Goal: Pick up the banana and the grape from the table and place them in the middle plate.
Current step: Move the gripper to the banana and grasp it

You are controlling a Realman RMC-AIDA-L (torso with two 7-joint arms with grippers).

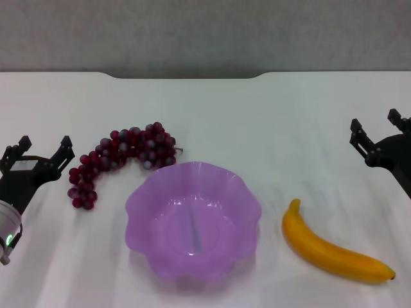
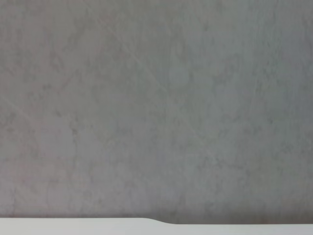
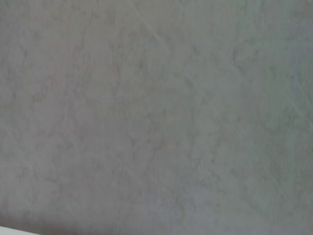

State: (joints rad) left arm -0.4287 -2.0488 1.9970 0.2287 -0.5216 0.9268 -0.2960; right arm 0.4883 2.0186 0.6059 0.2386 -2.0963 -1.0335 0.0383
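The purple scalloped plate sits at the near middle of the white table and holds nothing. The bunch of dark red grapes lies just beyond its left rim. The yellow banana lies to the plate's right, dark tip at the near right. My left gripper is open and empty at the left edge, left of the grapes. My right gripper is open and empty at the right edge, beyond the banana. Both wrist views show none of these things.
The table's far edge has a notch with a grey wall beyond it. The left wrist view shows a grey wall and a strip of the table edge. The right wrist view shows a grey wall.
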